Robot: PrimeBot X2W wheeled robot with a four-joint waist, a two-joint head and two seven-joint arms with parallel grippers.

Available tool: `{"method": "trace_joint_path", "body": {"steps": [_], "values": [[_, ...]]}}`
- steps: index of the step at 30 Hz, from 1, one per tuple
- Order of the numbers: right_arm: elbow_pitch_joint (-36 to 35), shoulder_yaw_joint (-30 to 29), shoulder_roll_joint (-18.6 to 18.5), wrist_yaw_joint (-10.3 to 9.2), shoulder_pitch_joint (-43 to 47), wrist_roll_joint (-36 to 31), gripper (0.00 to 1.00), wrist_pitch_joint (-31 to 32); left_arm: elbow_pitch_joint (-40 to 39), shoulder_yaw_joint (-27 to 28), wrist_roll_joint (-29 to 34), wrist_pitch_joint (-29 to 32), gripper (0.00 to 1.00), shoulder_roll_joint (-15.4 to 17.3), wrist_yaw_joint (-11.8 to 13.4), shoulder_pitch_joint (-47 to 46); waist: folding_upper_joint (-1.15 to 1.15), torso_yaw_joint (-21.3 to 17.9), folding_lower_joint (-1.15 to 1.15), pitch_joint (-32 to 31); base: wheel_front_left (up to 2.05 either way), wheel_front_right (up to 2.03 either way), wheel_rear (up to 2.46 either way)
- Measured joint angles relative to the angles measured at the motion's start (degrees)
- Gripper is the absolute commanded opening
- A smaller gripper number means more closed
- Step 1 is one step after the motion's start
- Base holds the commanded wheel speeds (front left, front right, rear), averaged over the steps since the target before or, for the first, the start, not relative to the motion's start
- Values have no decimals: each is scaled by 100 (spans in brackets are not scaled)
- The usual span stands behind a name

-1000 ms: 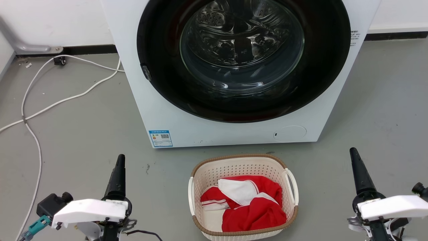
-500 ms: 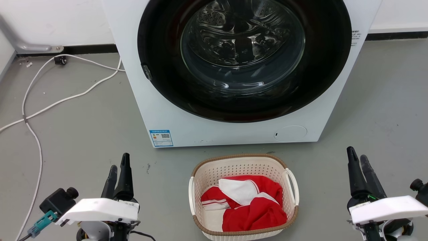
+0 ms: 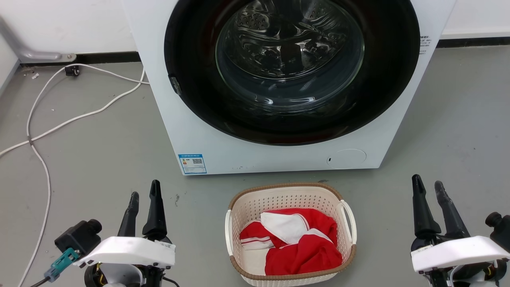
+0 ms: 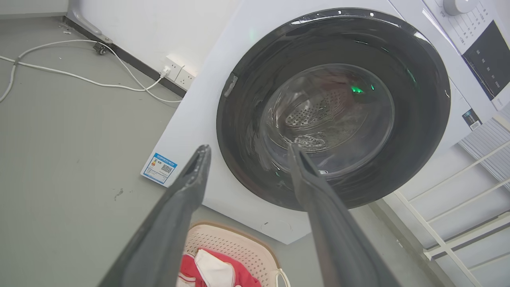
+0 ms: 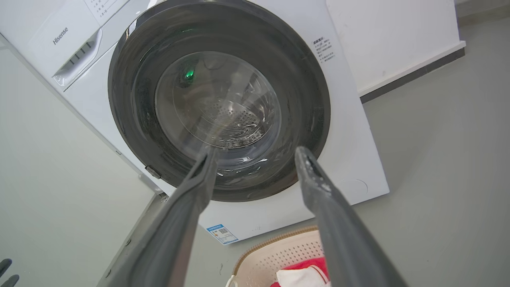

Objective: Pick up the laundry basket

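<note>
Here, closest to me, my left gripper (image 3: 144,190) stands at the lower left of the head view. Its two dark fingers are spread apart and hold nothing. My right gripper (image 3: 427,181) stands at the lower right, spread in the same way and also holding nothing. Both point forward over the grey floor (image 3: 99,159).

The laundry basket (image 3: 279,200) sits on the floor between my two grippers, well apart from each one. It stands upright, with its brown rim around the top and one white handle on each side. Inside it lies a red garment (image 3: 314,251) with a white piece (image 3: 285,227) on top.

Just behind the basket is the white washer (image 3: 199,131), which is much larger. Its round dark door (image 3: 191,59) has a glass window, and the metal drum shows through it. In each wrist view my fingers point toward this door. A small blue label (image 3: 192,164) is on the washer's front, low on the left. Farther left, a white cable (image 3: 79,117) runs over the floor toward the wall (image 3: 79,24).
</note>
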Motion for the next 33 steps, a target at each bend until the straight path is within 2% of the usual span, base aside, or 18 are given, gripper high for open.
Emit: {"method": "trace_joint_path", "body": {"steps": [10, 33], "values": [[-112, -8, 0, 0, 57, -749, 100, -175, -115, -119, 697, -176, 100, 3, 9, 39, 0, 9, 0, 20, 0, 0, 0], [-274, 52, -3, 0, 210, -2013, 100, -488, -29, -387, 2143, -494, 100, 10, 37, 121, 0, 18, 0, 23, 0, 0, 0]]}}
